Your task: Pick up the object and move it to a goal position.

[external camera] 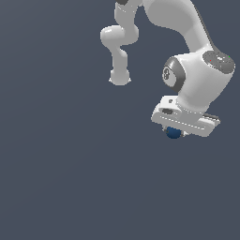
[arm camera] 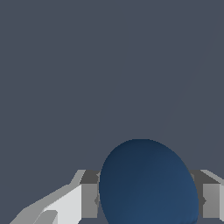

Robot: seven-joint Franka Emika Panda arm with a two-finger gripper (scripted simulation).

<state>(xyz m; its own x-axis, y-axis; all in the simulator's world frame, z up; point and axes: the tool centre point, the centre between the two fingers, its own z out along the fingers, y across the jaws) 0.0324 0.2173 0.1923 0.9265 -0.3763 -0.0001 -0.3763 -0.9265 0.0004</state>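
The small dark blue ball (external camera: 174, 133) sits just under the white gripper (external camera: 176, 134) at the exterior view's right, mostly hidden by the hand. In the wrist view the ball (arm camera: 148, 186) fills the space between the two fingers (arm camera: 89, 200), which press on both its sides. The gripper (arm camera: 148, 201) is shut on the ball. The ball appears held above the grey floor; its height cannot be told exactly.
The white arm (external camera: 187, 28) curves from the top of the exterior view down to the hand. Its base (external camera: 120, 77) stands at the upper middle. Plain dark grey floor (external camera: 70, 178) lies all around.
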